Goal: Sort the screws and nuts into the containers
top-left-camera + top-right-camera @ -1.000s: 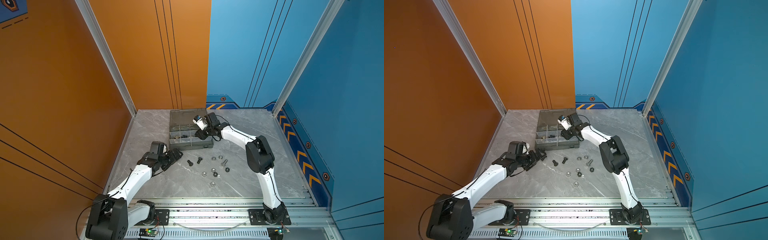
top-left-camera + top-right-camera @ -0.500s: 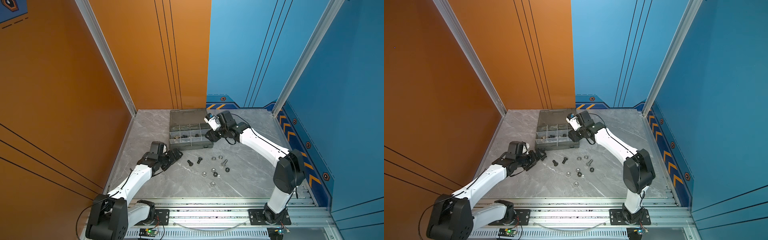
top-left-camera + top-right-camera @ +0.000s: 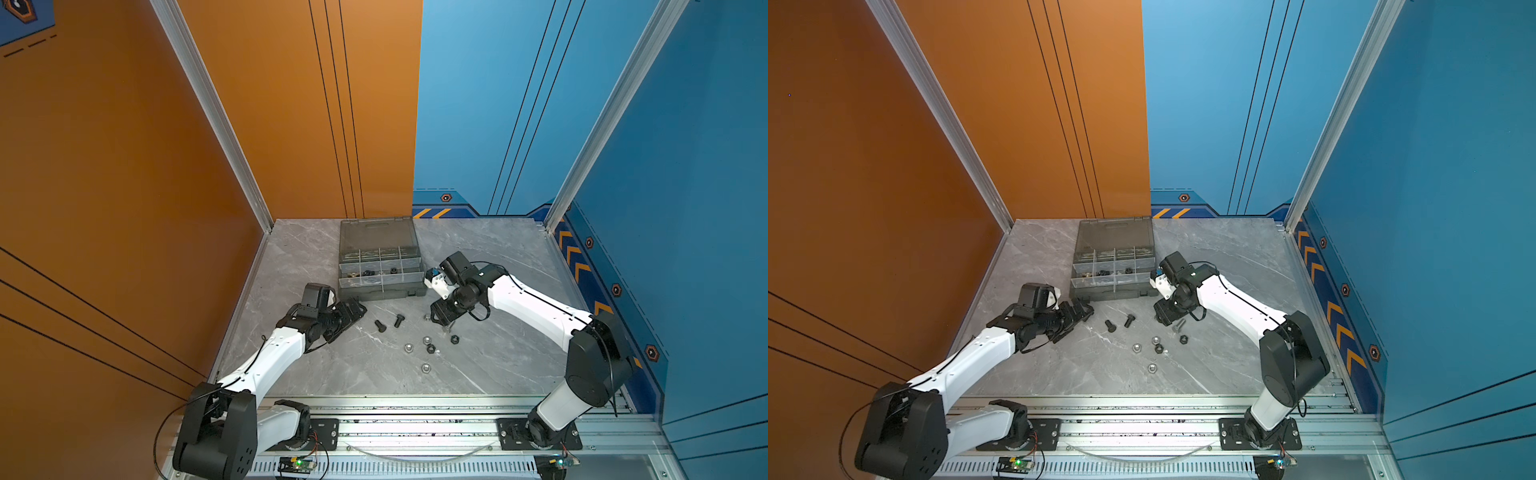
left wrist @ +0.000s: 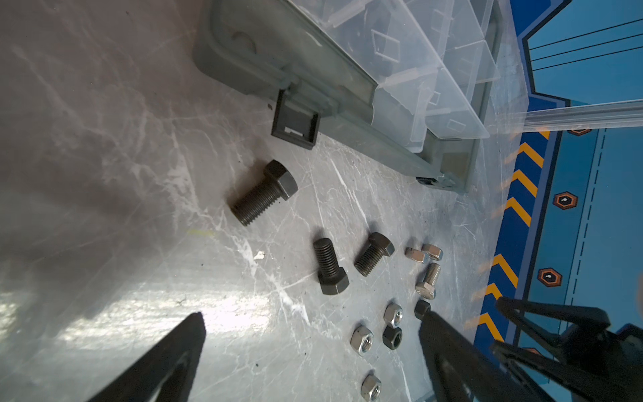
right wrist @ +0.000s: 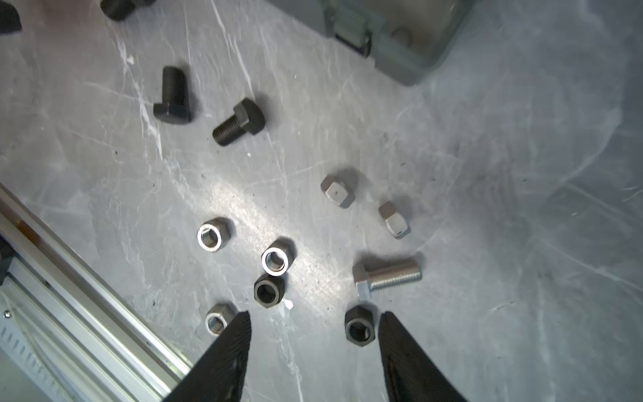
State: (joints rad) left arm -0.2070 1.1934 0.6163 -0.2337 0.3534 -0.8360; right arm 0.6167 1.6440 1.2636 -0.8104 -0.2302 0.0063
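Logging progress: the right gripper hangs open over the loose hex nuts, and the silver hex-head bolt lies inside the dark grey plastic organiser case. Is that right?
No: the silver hex-head bolt lies on the marble tabletop, outside the dark grey plastic organiser case, as the right wrist view shows. The right gripper is open over the loose hex nuts.

A dark grey plastic organiser case (image 3: 380, 293) is set on the grey marbled bench (image 3: 507, 365) towards its far edge, left of the middle. Its smoky translucent lid (image 3: 376, 235) is laid behind the compartments (image 3: 370, 266). Two short black bolts (image 3: 380, 326) are laid side by side before the case's front wall. A third black bolt (image 4: 263, 192) is found nearer the case's front left corner. To their right lies a silver hex-head bolt (image 5: 386, 276), with small hex nuts (image 3: 431, 348) scattered around it and towards the bench's front edge.
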